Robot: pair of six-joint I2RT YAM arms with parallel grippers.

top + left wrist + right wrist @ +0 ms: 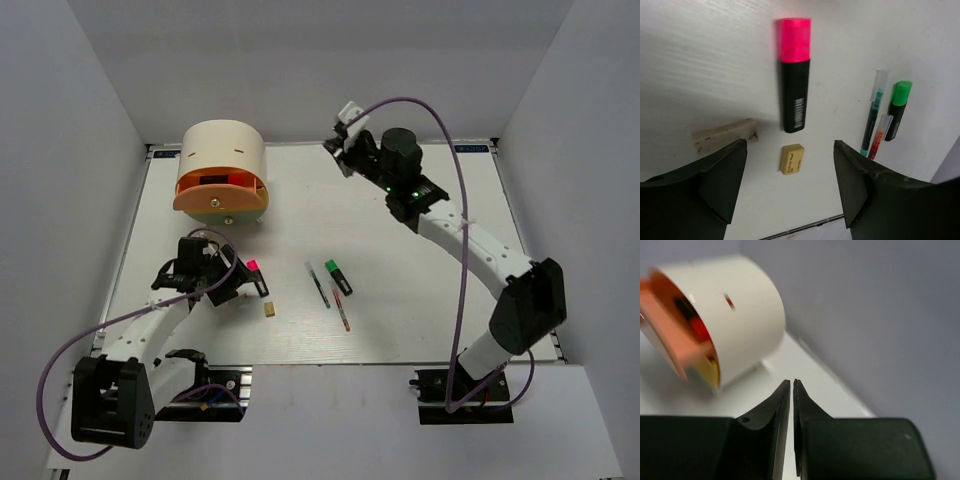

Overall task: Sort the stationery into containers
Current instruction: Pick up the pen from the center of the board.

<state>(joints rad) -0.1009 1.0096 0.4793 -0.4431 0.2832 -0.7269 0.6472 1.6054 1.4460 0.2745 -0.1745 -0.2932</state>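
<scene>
Highlighter with pink end (pixel 794 75): lay flat on table (pixel 400 330), just ahead of left gripper (pixel 790 145), held wide apart and empty. Tan block (pixel 792 159) just off its dark end, grey block (pixel 725 134) near by. Green highlighter (pixel 897 110) and two pens (pixel 872 117) lay close together, further off. Drum (pixel 225 155) stood at far left of table. Right gripper (pixel 791 385): hung raised beside drum, pressed together on nothing.
</scene>
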